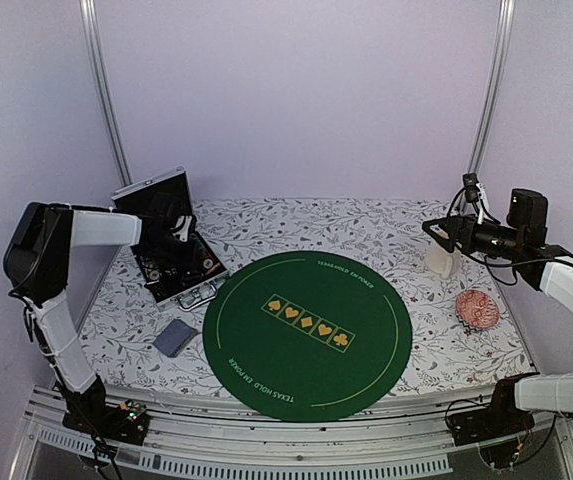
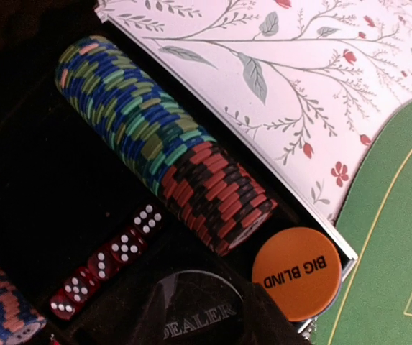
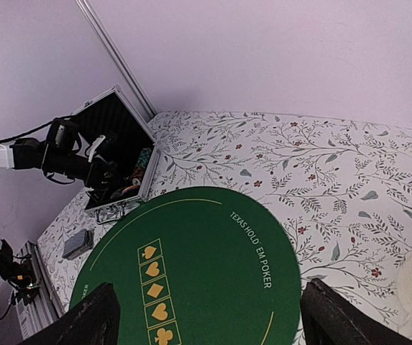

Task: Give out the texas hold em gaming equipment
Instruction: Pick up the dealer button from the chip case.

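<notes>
Hovering above chips [image 2: 166, 154], left tool [image 1: 180, 229].

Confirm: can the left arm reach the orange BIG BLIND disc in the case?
Probably yes. The left gripper hangs over the open case, and the BIG BLIND disc lies exposed at its corner. The chip row and the case's wall sit close beside it, which may crowd the grasp.
</notes>
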Tool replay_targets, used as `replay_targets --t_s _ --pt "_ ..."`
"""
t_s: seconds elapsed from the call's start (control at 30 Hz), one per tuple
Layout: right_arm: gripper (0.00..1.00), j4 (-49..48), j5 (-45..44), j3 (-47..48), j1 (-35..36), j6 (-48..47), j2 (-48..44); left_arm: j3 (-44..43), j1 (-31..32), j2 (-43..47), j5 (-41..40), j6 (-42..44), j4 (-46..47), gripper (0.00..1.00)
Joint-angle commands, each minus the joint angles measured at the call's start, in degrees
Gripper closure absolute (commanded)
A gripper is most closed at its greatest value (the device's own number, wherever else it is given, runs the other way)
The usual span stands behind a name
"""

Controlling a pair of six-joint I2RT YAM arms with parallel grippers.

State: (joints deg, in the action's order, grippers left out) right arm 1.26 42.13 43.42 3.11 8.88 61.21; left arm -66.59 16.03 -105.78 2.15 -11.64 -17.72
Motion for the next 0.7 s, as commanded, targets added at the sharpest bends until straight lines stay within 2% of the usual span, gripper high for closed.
replay_targets --t_s 0.0,0.13,0.67 --pt "0.11 -0.5 0.26 -0.41 0.35 -0.86 -0.99 -3.14 -0.4 -3.92 0.68 -0.44 -7.07 0.54" --pt "0.11 -0.57 0.23 -0.45 0.36 -0.98 -0.97 -2.76 -0.28 -4.97 0.93 -0.48 -8.17 0.47" --pt "0.11 -1.03 0.5 -0.93 0.31 -0.85 -0.63 -4.01 -0.38 -4.97 0.13 1.79 -15.06 0.32"
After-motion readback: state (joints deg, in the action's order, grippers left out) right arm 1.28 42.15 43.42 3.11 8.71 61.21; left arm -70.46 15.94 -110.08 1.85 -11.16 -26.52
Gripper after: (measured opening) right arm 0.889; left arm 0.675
